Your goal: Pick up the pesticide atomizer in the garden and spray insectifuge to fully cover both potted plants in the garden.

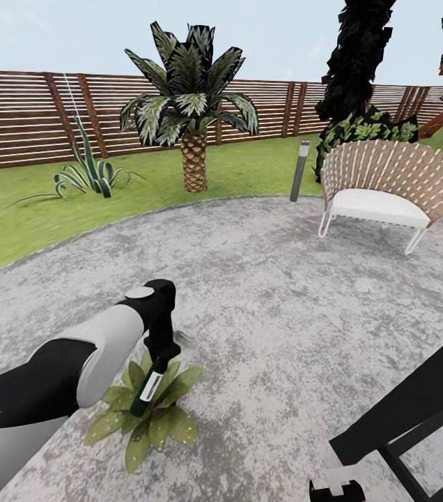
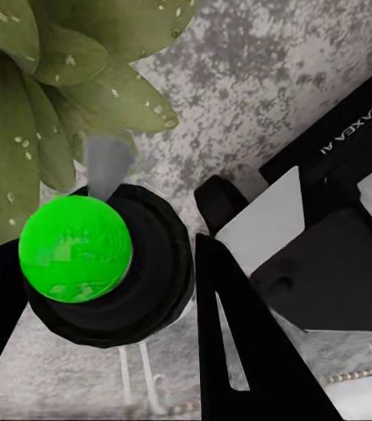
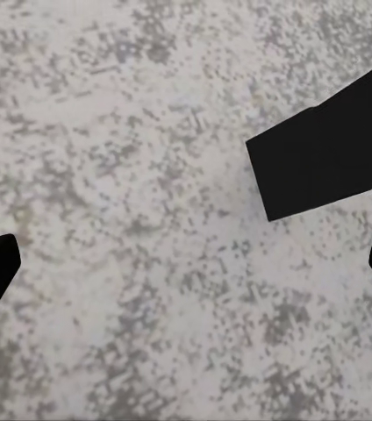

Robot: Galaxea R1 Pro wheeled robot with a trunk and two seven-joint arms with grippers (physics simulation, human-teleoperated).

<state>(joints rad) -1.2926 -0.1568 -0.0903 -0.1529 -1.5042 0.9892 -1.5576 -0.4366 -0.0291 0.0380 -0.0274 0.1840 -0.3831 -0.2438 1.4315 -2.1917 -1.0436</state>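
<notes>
The left gripper [image 1: 157, 357] is gripping the slim dark green pesticide atomizer bottle [image 1: 146, 388], its long axis pointing down and slightly tilted. The speckled green-leaved potted plant [image 1: 148, 413] is lying directly beneath it. The right gripper [image 3: 195, 254] is hanging open over gravel.

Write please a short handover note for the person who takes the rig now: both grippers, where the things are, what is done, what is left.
Left gripper: shut on the pesticide atomizer, held nozzle-up over a potted plant on the gravel patio.
Right gripper: open, holding nothing, above bare gravel.
Done: atomizer picked up and brought to this plant.
Cannot tell: whether this plant is fully covered; pale specks show on its leaves.
Left: finish this plant if needed, then the other.
</notes>
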